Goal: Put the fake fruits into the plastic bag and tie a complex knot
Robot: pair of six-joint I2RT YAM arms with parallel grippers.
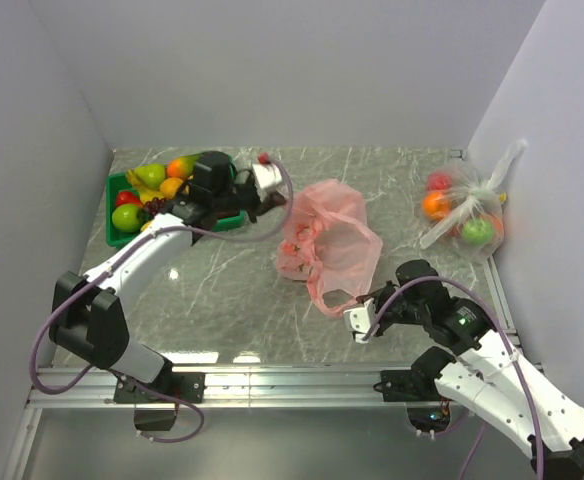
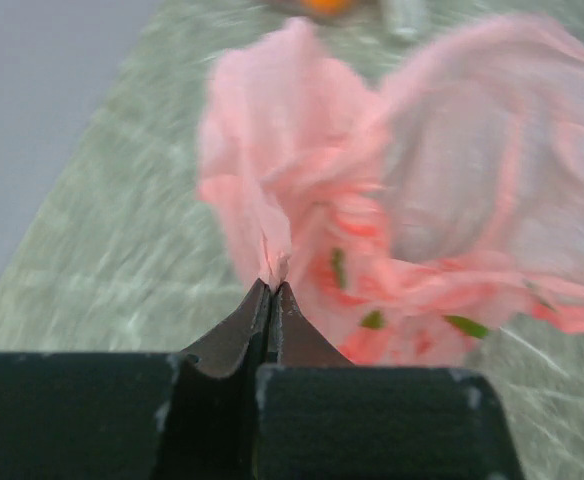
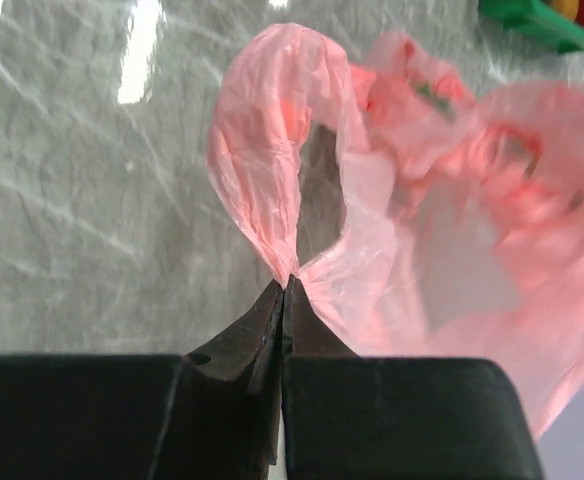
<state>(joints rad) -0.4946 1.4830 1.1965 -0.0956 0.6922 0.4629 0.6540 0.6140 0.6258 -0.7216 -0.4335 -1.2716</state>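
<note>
L jaws pinch pink bag (image 1: 337, 235); R jaws pinch its handle loop (image 3: 257, 150).

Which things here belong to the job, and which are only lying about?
Job: pink bag, fruits, left gripper and right gripper, both pinching the bag.
Lying about: tray, clear bag.

Plain pale grey walls (image 1: 272, 70) close in a grey marble-veined table (image 1: 222, 300) at nine, twelve and three o'clock; a metal rail (image 1: 272, 378) edges six.
</note>
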